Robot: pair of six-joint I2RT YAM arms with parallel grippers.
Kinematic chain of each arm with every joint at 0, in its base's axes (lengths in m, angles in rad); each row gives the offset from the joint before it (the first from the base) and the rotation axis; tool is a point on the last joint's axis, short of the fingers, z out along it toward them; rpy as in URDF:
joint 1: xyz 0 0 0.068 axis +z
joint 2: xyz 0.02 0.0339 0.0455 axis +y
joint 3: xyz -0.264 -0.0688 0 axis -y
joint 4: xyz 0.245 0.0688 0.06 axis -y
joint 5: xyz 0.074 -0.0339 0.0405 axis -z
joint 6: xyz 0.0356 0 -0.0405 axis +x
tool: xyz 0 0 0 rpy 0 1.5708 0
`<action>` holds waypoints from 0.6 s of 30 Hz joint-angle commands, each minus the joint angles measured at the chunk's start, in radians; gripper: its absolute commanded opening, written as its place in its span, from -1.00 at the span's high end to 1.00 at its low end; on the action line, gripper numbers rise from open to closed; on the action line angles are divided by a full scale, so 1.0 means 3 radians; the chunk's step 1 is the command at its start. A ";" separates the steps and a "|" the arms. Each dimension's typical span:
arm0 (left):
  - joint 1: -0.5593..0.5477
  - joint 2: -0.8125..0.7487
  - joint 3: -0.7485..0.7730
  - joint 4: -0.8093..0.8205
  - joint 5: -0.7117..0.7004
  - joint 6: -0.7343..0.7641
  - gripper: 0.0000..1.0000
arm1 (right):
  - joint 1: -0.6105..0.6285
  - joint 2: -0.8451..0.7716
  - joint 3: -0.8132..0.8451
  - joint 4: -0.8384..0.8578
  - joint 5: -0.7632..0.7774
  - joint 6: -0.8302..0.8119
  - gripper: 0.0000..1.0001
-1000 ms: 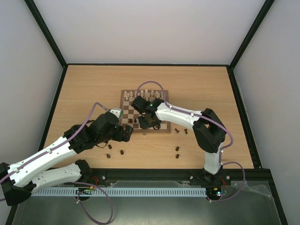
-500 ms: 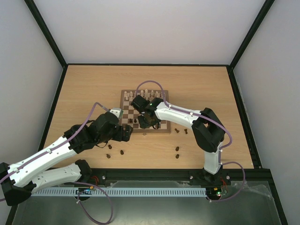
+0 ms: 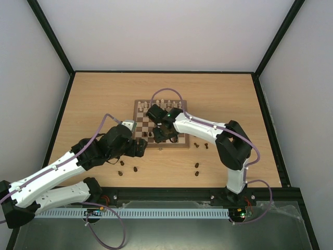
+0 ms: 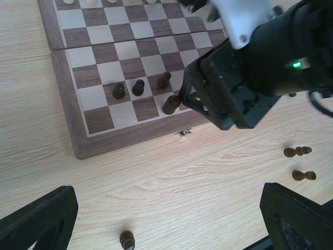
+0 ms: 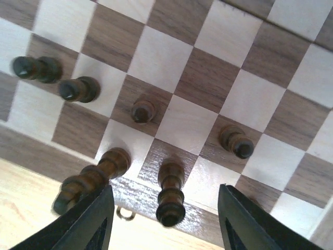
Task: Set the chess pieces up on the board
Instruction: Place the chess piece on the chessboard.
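Right claw [image 5: 166,219] is seen partly spread, hanging over the near edge of the board [image 3: 139,110]. A dark piece [image 5: 170,194] is parked between its fingers [image 5: 89,221] with a gap visible on both sides, so nothing is actually gripped. That piece is stood upright on the row nearest the arms, long axis straight up from the square, head toward the wrist camera. A taller dark piece [image 5: 92,179] is planted just beside it in the same row, also upright. Four dark pawns [image 5: 78,89] are stood one row further in. Left claw [image 4: 166,208] is held as wide as it gets above bare table [image 4: 171,172], just off the board's near left corner, with nothing in it. More loose dark pieces [image 3: 196,169] are scattered on the table in front of the board. Two of them [image 4: 297,151] are lying flat on their sides, long axes running roughly side to side in the left wrist view. Pale pieces [image 3: 164,104] are lined up along the far edge. Compared with a second ago, the right wrist is shifted only a hair toward the far side, and the left arm and the loose pieces are found exactly where they were.
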 commanded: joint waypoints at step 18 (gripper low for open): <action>-0.0479 0.0711 -0.0034 -0.0766 0.0123 -0.0400 -0.98 | -0.0009 -0.2073 -0.1354 -0.0289 0.0196 0.0296 -0.45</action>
